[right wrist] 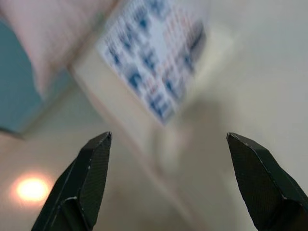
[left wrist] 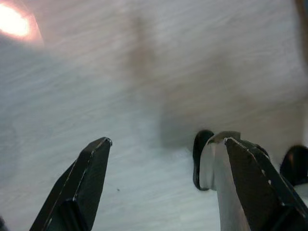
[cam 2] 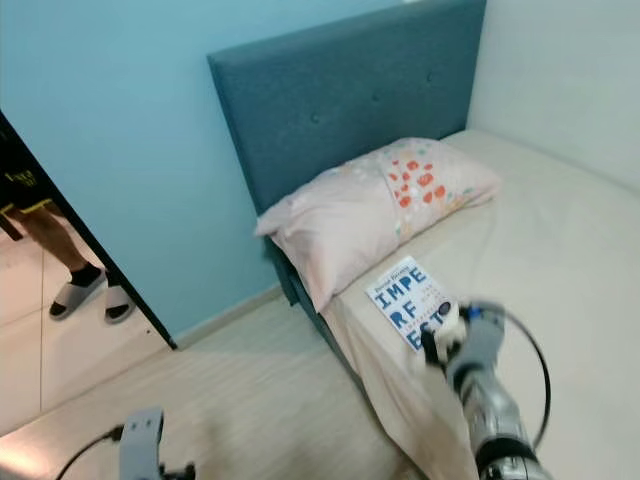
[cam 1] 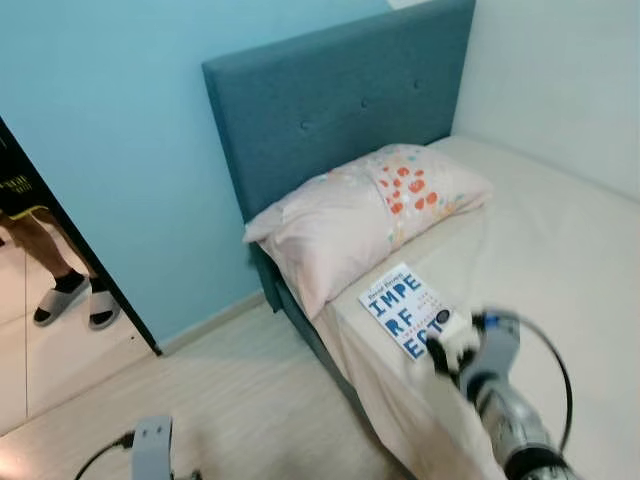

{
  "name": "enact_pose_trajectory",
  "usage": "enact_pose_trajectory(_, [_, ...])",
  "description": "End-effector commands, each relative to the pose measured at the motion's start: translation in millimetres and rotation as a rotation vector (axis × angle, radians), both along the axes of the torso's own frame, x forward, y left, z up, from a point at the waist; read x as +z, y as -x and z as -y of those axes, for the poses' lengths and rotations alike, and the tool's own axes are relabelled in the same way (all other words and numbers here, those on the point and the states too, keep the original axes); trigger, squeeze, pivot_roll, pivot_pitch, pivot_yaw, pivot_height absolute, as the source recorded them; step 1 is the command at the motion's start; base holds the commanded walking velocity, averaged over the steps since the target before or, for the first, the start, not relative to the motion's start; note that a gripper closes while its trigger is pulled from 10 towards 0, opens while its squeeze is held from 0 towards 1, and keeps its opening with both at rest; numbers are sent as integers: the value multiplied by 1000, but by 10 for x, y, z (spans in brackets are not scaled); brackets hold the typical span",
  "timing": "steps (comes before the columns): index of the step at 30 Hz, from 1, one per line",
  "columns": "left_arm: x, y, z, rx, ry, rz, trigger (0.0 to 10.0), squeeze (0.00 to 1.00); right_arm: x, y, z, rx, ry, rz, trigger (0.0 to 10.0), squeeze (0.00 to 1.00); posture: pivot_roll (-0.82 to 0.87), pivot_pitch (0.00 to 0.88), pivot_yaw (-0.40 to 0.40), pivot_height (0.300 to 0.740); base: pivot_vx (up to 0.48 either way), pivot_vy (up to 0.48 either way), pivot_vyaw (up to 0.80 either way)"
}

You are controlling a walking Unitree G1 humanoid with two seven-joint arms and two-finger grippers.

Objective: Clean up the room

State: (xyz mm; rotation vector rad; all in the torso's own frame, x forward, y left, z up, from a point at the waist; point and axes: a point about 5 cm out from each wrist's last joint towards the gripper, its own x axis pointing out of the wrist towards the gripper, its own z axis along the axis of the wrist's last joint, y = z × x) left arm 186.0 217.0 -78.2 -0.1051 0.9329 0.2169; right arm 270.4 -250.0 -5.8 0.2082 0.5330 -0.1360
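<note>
At nine o'clock in the head views a person's legs (cam 1: 60, 270) in socks and slide sandals stand beyond a dark door edge, on a glossier floor. At seven o'clock the left arm hangs low over the pale wood floor (cam 1: 200, 400); its wrist view shows the left gripper (left wrist: 163, 183) with fingers spread wide and nothing between them, pointing down at the boards, with what looks like the robot's own foot beside one fingertip. Toward the centre, a teal headboard (cam 1: 330, 100) backs a bed (cam 1: 560, 250) with a cream sheet, and a floral pillow (cam 1: 360, 215) lies at its head. Just past the pillow, near the bed's floor-side edge at five o'clock, lies a white book (cam 1: 403, 305) with large blue letters, flat on the sheet. The right arm reaches in from four o'clock, its wrist partly covering the book's near corner; the right gripper (right wrist: 168, 183) is spread open, empty, hovering short of the cover. The step in hand looks like the right arm drawing back from the book; the next move probably calls for taking the arm clear, leaving the book on the bed. The right wrist view, though blurred, shows the gap between the fingers and the book, which the head views hide behind the wrist; the head views alone give the book's place relative to the pillow.
</note>
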Motion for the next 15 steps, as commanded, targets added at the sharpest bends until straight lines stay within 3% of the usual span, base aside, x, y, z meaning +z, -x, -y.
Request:
enact_pose_trajectory(1, [-6, 21, -27, -3, -11, -15, 10000, 0, -90, 62, -59, 15, 6, -55, 10000, 0, -112, 1, 73, 712, 0, 0, 0])
enact_pose_trajectory(3, [-23, 40, 3, -33, -17, -31, 10000, 0, -335, 361, -39, -25, 7, -189, 10000, 0, -109, 3, 71, 721, 0, 0, 0])
enact_pose_trajectory(5, [-23, 40, 3, -33, -17, -31, 10000, 0, -335, 361, -39, -25, 7, -189, 10000, 0, -109, 3, 71, 721, 0, 0, 0])
enact_pose_trajectory(6, [-28, 47, 13, -47, -21, -36, 10000, 0, -414, 470, -38, -38, 5, -234, 10000, 0, -109, 3, 71, 726, 0, 0, 0])
enact_pose_trajectory(9, [-51, 88, 25, -62, -23, -61, 10000, 0, -758, 1082, -31, -127, 31, -457, 10000, 0, -115, 13, 69, 740, 0, 0, 0])
enact_pose_trajectory(10, [-51, 88, 25, -62, -23, -61, 10000, 0, -758, 1082, -31, -127, 31, -457, 10000, 0, -115, 13, 69, 740, 0, 0, 0])
enact_pose_trajectory(12, [-69, 116, 33, -66, -34, -90, 10000, 0, -883, 1394, -24, -156, 72, -586, 10000, 0, -112, 15, 67, 740, -407, 0, 0])
enact_pose_trajectory(13, [-69, 116, 33, -66, -34, -90, 10000, 0, -883, 1394, -24, -156, 72, -586, 10000, 0, -112, 15, 67, 740, -480, 0, 0])
enact_pose_trajectory(15, [-75, 124, 40, -71, -41, -99, 10000, 0, -949, 1574, -46, -149, 82, -670, 10000, 0, -115, 15, 67, 740, -480, 0, -331])
